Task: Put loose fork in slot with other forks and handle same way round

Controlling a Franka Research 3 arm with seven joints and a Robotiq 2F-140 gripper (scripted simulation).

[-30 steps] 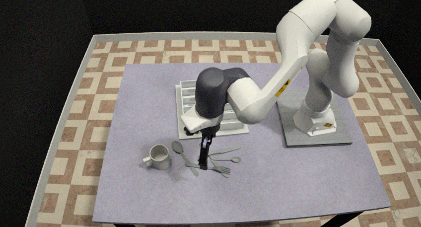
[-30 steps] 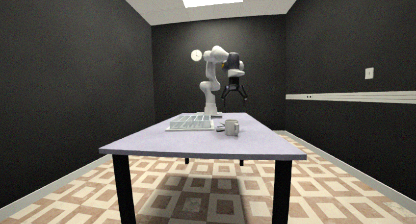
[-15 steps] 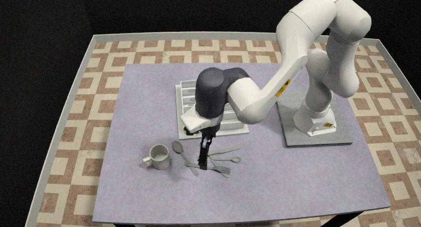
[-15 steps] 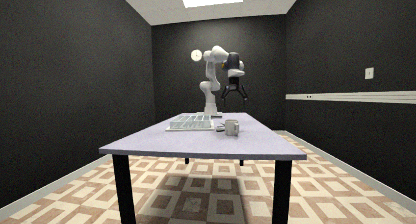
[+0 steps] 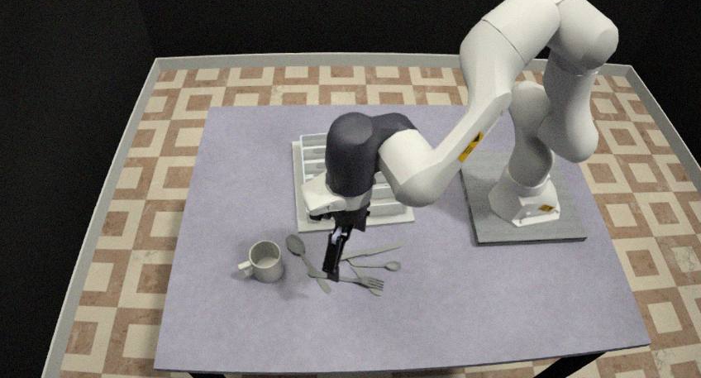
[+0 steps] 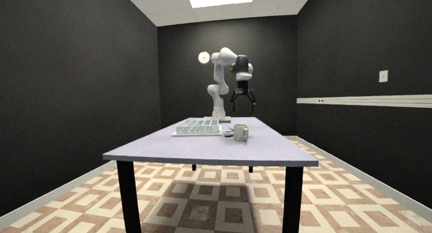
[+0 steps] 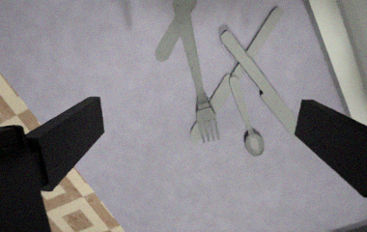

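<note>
The loose fork (image 5: 369,281) (image 7: 208,125) lies flat on the purple table top in front of the white cutlery tray (image 5: 298,192) (image 6: 198,128) (image 7: 332,45). It is in a small pile with a knife (image 5: 374,250) (image 7: 263,87), a small spoon (image 5: 381,265) (image 7: 253,141) and a long thin piece (image 7: 263,34) that crosses under them. My gripper (image 5: 333,270) (image 6: 242,107) (image 7: 199,116) is open and empty. It hangs well above the table, roughly over the fork's neck. The arm hides most of the tray's slots in the top view.
A white mug (image 5: 265,261) (image 6: 240,132) stands left of the pile. A large spoon (image 5: 297,246) lies between the mug and the fork. The robot base (image 5: 525,202) stands on a grey plate to the right of the tray.
</note>
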